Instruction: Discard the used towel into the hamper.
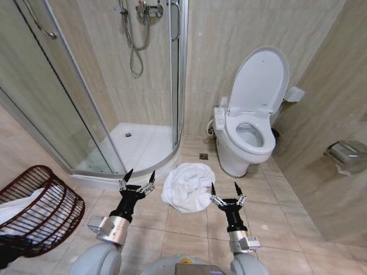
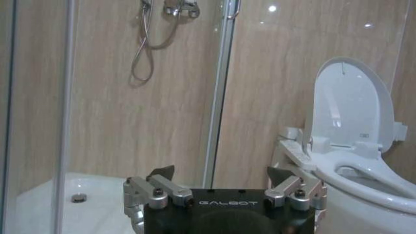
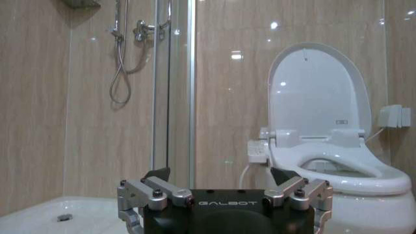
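A crumpled white towel lies on the tiled floor between the shower base and the toilet. The hamper, a dark red-brown ribbed basket with white cloth inside, stands at the lower left. My left gripper is open and held above the floor just left of the towel. My right gripper is open just right of the towel's near edge. Nothing is between either pair of fingers. In the wrist views each open gripper points toward the far wall.
A glass shower enclosure with a raised white base fills the left and back. A white toilet with its lid up stands at the right. A paper holder is fixed to the right wall.
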Controlling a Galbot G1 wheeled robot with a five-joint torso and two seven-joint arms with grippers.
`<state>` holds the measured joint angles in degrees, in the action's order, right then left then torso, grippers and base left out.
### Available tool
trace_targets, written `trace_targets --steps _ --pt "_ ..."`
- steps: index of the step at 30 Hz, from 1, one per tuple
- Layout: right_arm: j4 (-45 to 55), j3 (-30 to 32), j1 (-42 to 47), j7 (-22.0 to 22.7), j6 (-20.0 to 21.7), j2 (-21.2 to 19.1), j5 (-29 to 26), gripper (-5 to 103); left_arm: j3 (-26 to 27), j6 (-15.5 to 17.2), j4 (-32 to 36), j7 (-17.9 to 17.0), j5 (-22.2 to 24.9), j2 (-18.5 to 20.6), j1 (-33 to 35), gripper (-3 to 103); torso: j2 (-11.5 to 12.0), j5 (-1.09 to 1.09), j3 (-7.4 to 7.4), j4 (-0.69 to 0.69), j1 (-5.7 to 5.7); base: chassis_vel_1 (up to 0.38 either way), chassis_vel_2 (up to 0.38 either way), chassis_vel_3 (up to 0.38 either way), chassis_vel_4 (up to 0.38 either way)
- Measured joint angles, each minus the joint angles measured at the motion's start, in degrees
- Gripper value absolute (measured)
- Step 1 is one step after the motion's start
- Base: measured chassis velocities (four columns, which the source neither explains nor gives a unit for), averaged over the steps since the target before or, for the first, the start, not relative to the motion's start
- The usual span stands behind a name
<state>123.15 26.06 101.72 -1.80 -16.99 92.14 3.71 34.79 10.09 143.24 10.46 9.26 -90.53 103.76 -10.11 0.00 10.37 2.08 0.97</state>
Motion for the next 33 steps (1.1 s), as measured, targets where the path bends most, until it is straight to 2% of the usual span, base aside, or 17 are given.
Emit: trace_targets --steps 20,33 --pt "-0.4 0.8 -1.3 -0.3 0.6 0.0 -0.9 100 0.0 0.0 0.0 0.0 0.0 0.0 0.0 97 -0.4 0.0 0.26 0.0 0.13 -0.034 0.031 0.034 -0.027" --pt "-1.9 1.6 -3.0 0.1 1.0 0.0 -3.2 100 0.0 0.0 0.0 0.0 0.0 0.0 0.0 97 -0.5 0.0 0.34 0.0 0.16 -0.108 0.11 0.117 -0.11"
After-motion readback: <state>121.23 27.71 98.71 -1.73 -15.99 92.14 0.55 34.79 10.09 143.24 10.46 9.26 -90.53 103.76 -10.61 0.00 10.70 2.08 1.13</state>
